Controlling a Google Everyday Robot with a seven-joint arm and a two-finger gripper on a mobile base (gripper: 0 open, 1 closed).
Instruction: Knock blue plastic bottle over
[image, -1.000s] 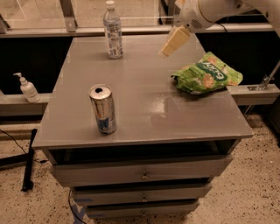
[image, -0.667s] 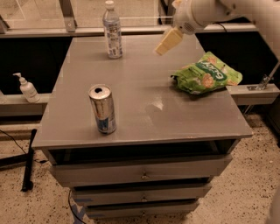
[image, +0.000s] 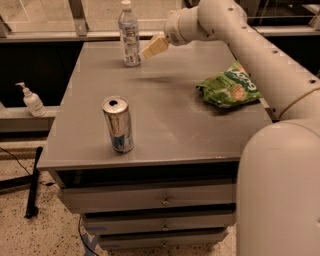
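Observation:
The blue plastic bottle (image: 129, 34), clear with a white cap and a white-blue label, stands upright near the far left of the grey tabletop (image: 165, 115). My gripper (image: 152, 47) hangs above the table at the end of the white arm, just to the right of the bottle at label height, a small gap apart from it. Its cream-coloured fingers point left toward the bottle.
A silver-blue drink can (image: 118, 124) stands upright near the table's front left. A green snack bag (image: 229, 87) lies at the right edge. A small white pump bottle (image: 31, 100) stands on a ledge to the left. Drawers sit below the tabletop.
The gripper has moved left across the back of the table, from near the snack bag to close beside the bottle. The bottle still stands upright.

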